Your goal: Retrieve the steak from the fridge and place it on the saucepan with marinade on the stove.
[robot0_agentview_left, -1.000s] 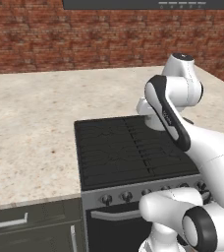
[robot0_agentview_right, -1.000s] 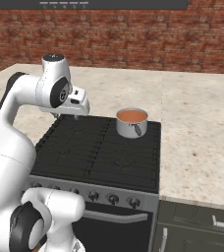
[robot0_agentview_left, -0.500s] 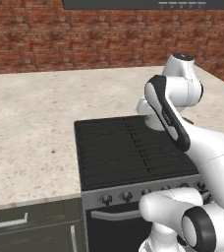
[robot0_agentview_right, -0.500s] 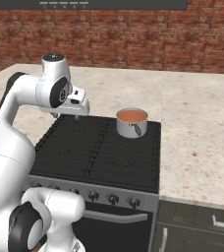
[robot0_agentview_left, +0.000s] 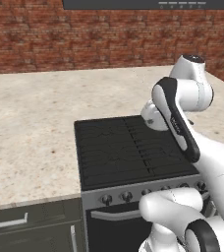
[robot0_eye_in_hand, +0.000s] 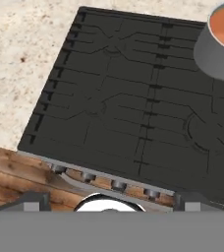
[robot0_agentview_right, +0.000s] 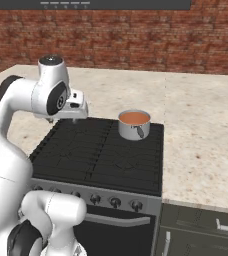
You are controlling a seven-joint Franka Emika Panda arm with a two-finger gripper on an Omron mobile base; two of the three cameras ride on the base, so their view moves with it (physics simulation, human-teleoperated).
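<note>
Steak: I cannot tell where it lies; going by the task, I judge it is in the fridge, away from this corner of the kitchen; so which way it lies from the fingers, and how its long axis runs, I cannot say. The gripper [robot0_agentview_right: 75, 119] hangs above the stove's [robot0_agentview_right: 101, 155] back left part, pointing down; in the hand view its fingertips [robot0_eye_in_hand: 33, 201] stand wide apart with nothing between them. The saucepan [robot0_agentview_right: 134, 125] sits on the back right burner, to the gripper's right and well apart from it, its dark handle pointing toward the front; marinade [robot0_agentview_right: 134, 118] fills it, orange-red and smooth. I judge the fetch not yet begun; the base must drive to the fridge first.
</note>
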